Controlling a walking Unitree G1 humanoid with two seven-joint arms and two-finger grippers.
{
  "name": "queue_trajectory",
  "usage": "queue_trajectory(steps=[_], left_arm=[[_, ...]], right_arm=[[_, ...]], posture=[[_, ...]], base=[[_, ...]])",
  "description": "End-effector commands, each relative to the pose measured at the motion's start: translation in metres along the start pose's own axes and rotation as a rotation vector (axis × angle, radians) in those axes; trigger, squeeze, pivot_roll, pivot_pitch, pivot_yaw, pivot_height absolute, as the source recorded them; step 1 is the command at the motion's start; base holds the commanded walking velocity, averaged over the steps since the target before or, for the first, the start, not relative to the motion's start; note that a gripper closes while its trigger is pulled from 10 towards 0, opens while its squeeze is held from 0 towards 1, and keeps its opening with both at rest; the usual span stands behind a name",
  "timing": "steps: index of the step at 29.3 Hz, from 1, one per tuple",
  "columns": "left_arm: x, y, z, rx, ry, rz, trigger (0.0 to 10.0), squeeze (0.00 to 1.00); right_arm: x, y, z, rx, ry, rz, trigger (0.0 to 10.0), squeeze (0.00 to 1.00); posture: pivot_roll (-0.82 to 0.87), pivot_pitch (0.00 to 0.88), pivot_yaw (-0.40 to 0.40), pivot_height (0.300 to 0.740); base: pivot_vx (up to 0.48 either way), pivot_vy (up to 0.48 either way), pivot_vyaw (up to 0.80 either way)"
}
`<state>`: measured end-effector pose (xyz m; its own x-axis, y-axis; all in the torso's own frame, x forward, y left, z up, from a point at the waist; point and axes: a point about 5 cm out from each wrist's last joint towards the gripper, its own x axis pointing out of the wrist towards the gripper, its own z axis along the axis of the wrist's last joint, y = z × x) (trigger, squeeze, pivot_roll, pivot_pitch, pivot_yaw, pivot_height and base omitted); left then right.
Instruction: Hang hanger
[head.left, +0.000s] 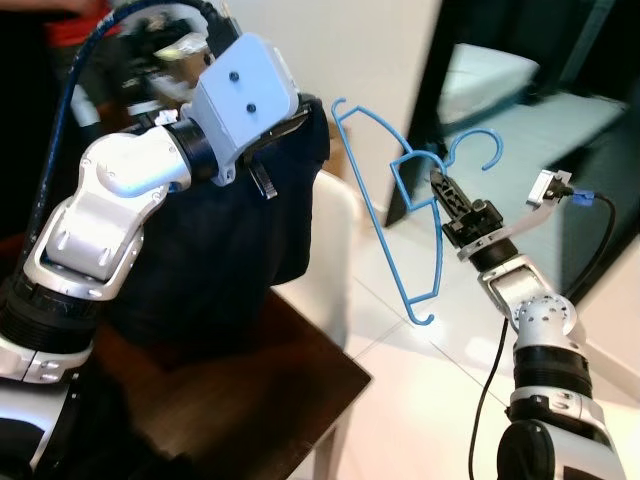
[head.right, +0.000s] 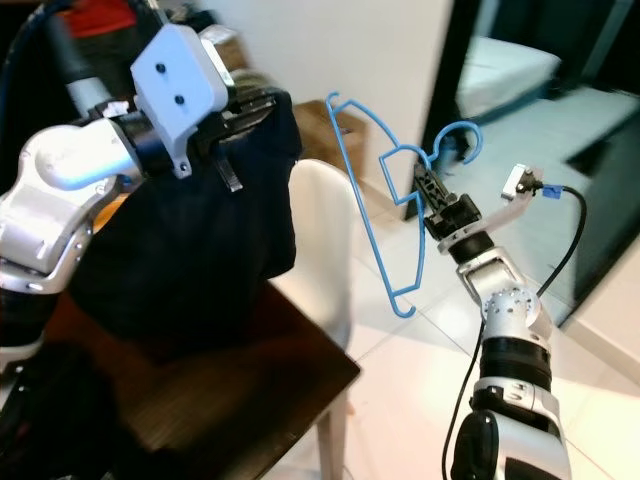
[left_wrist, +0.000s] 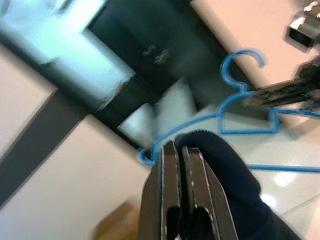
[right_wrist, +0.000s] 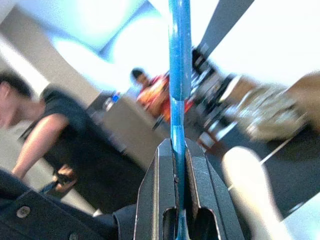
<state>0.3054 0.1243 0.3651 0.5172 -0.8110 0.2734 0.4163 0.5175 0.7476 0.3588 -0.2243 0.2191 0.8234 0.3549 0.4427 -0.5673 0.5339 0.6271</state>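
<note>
A blue hanger (head.left: 400, 200) is held in mid-air by the right gripper (head.left: 443, 190), whose black fingers are closed tight on the thin plastic near the neck, just below the hook. The right wrist view shows the blue bar (right_wrist: 179, 75) running straight up out of the pinched fingers (right_wrist: 155, 190). The hanger is turned on its side, its hook curling toward the dark doorway (head.left: 520, 120) and its long shoulder bar slanting down to a small end hook above the pale tiled floor (head.left: 430, 400).

To the hanger's left, the left gripper (left_wrist: 181, 165) is raised at about the same height, its fingers pressed together on a fold of dark navy cloth (head.left: 250, 240). The cloth hangs down in a heavy drape from that grip, over the back of a white chair (head.left: 335, 250) and above a dark brown table (head.left: 250, 390). The hanger's upper end sits just beside the edge of the cloth, apart from it.

Open air lies between the two arms and beneath the hanger. In the right wrist view, blurred people (right_wrist: 60, 130) show in the background.
</note>
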Motion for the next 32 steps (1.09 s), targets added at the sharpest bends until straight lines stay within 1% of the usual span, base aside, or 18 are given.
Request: queue_trajectory(steps=[1,3,4,5,9,10,11,13,14,15,16,19,22,25,27,29,31,32], left_arm=[[-0.003,0.007,0.007,0.009,-0.038,0.001,0.0,0.0],[-0.011,0.012,0.007,-0.004,-0.047,-0.02,0.0,0.0],[-0.017,0.016,0.007,-0.02,-0.056,-0.016,0.0,0.0],[-0.02,0.016,0.006,-0.019,-0.057,-0.001,1.8,0.0],[-0.022,0.015,0.003,-0.021,-0.057,0.024,2.2,0.0],[-0.023,0.013,0.001,-0.028,-0.063,0.032,3.8,0.0],[-0.024,0.011,-0.001,-0.044,-0.072,0.027,8.7,0.0],[-0.024,0.011,-0.001,-0.044,-0.072,0.027,8.7,0.0],[-0.026,0.01,-0.002,-0.058,-0.082,0.022,9.2,0.0],[-0.026,0.01,-0.002,-0.058,-0.082,0.022,9.2,0.0],[-0.031,0.011,-0.004,-0.053,-0.07,0.018,10.0,0.0],[-0.05,0.037,-0.007,0.068,0.032,0.121,10.0,0.0],[-0.08,0.083,0.0,0.298,0.196,0.377,10.0,0.0],[-0.09,0.094,0.005,0.353,0.226,0.443,10.0,0.0],[-0.116,0.12,0.014,0.522,0.354,0.602,10.0,0.0],[-0.116,0.12,0.014,0.522,0.354,0.602,10.0,0.0],[-0.142,0.136,0.024,0.667,0.463,0.709,10.0,0.0],[-0.142,0.136,0.024,0.667,0.463,0.709,10.0,0.0]], right_arm=[[0.002,0.002,0.003,0.002,-0.023,0.011,10.0,0.0],[-0.002,0.002,0.004,0.001,-0.022,0.014,10.0,0.0],[-0.008,0.001,-0.002,0.0,-0.003,0.013,10.0,0.0],[-0.011,0.001,-0.011,-0.002,0.02,0.014,10.0,0.0],[-0.012,0.004,-0.023,0.002,0.043,0.017,10.0,0.0],[-0.01,0.006,-0.028,0.009,0.054,0.027,10.0,0.0],[-0.009,0.009,-0.032,0.011,0.068,0.04,10.0,0.0],[-0.009,0.009,-0.032,0.011,0.068,0.04,10.0,0.0],[-0.008,0.012,-0.036,0.011,0.081,0.054,10.0,0.0],[-0.008,0.012,-0.036,0.011,0.081,0.054,10.0,0.0],[-0.009,0.014,-0.039,0.009,0.098,0.068,10.0,0.0],[-0.01,0.015,-0.041,0.001,0.121,0.081,10.0,0.0],[-0.01,0.013,-0.04,-0.007,0.127,0.076,10.0,0.0],[-0.011,0.013,-0.041,-0.008,0.127,0.075,10.0,0.0],[-0.01,0.013,-0.045,-0.028,0.138,0.074,10.0,0.0],[-0.01,0.013,-0.045,-0.028,0.138,0.074,10.0,0.0],[-0.007,0.015,-0.051,-0.071,0.155,0.086,10.0,0.0],[-0.007,0.015,-0.051,-0.071,0.155,0.086,10.0,0.0]], posture=[[0.04,0.036,-0.016,0.74],[0.04,0.039,-0.012,0.74],[0.05,0.0,-0.008,0.74],[0.05,0.0,-0.003,0.74],[0.04,0.0,-0.003,0.74],[0.04,0.0,-0.004,0.74],[0.03,0.0,-0.004,0.74],[0.03,0.0,-0.004,0.74],[0.03,0.0,-0.004,0.74],[0.03,0.0,-0.004,0.74],[0.04,0.0,-0.012,0.74],[0.04,0.0,-0.015,0.74],[0.06,0.0,-0.017,0.74],[0.06,0.0,-0.017,0.74],[0.08,0.0,-0.028,0.74],[0.08,0.0,-0.028,0.74],[0.1,0.0,-0.039,0.74],[0.1,0.0,-0.039,0.74]], base=[[0.0,0.0,-0.79],[0.0,0.0,-0.79],[0.0,0.0,-0.79],[0.0,0.0,-0.79],[0.0,0.0,-0.79],[0.0,0.0,-0.79],[0.0,0.0,-0.79],[0.0,0.0,-0.79],[0.0,0.0,-0.79],[0.0,0.0,-0.79],[0.0,0.0,-0.79],[0.0,0.0,-0.79],[0.0,0.0,-0.79],[0.0,0.0,-0.79],[0.0,0.0,-0.4],[0.0,0.0,0.0],[0.0,0.0,0.0],[0.0,0.0,0.0]])
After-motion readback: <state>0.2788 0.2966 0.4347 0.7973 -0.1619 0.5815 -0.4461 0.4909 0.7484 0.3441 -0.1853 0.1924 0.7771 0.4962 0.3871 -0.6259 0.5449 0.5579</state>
